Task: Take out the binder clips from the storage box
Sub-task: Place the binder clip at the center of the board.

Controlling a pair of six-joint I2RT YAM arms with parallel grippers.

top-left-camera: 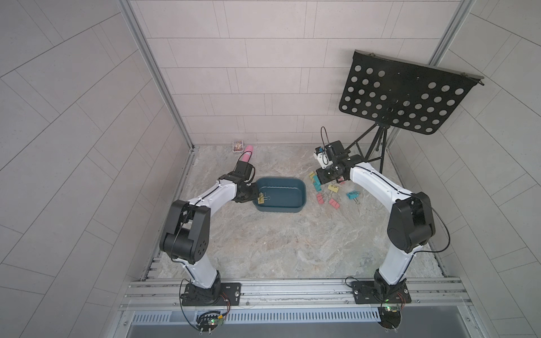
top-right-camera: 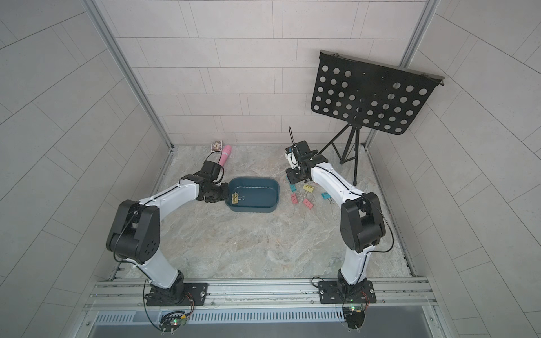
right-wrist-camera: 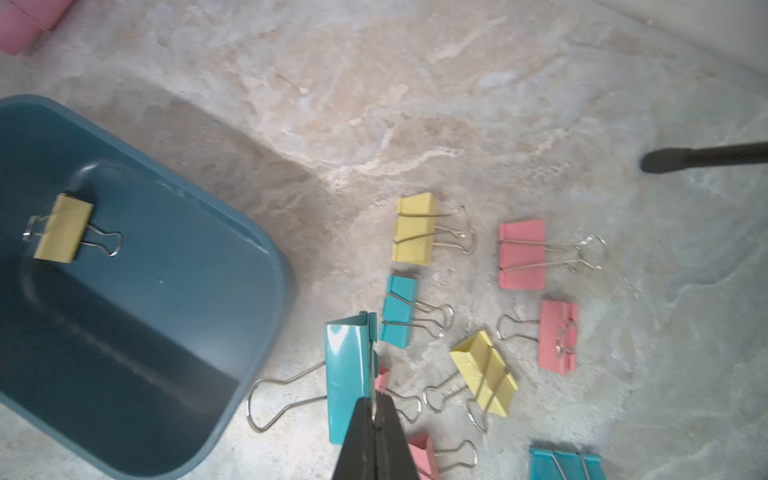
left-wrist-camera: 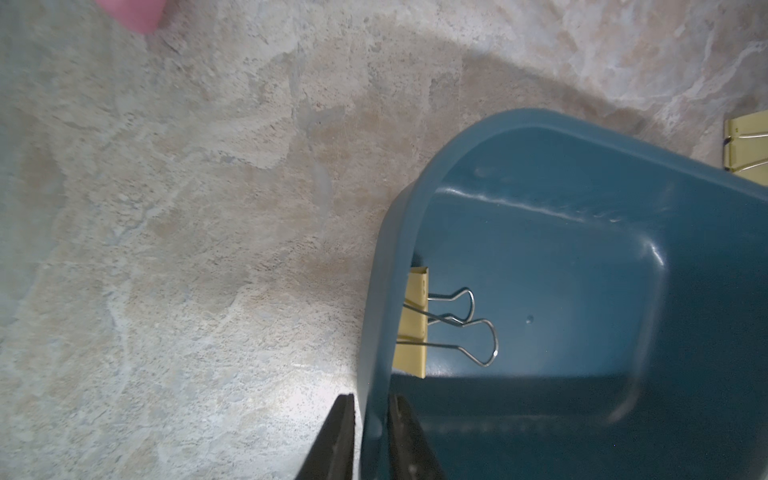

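Observation:
The dark teal storage box sits mid-table. My left gripper is shut on its near-left wall, one finger outside and one inside. One yellow binder clip lies inside, beside that wall. To the right of the box, my right gripper is shut on the wire handle of a teal binder clip, just above the table. Several pink, yellow and teal binder clips lie scattered around it.
A black perforated music stand rises at the back right; one tripod foot rests near the clips. A pink cylindrical stick and a small printed card box lie at the back left, behind the left wrist.

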